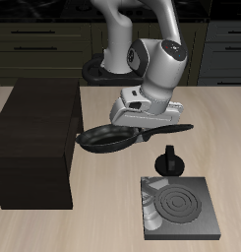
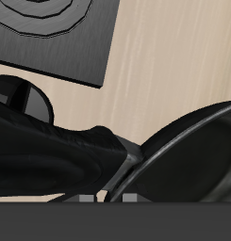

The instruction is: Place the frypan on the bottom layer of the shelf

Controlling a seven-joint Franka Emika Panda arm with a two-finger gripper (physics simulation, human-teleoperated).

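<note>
Dark kitchen cabinets run behind the pale wooden bench [image 1: 112, 212]. I count one frypan [image 1: 107, 139], one shelf [image 1: 35, 138], one stove plate [image 1: 181, 207] and one small black knob [image 1: 170, 161]. My pincer [image 1: 142, 126] is clamped on the frypan's handle [image 1: 163, 129], holding the pan in the air at frame centre, just beside the shelf's open side at the left. Bare bench lies under the pan, between the shelf edge and the stove plate at lower right. From the wrist view I see the handle [image 2: 60, 160] and pan rim [image 2: 183, 151] close up.
</note>
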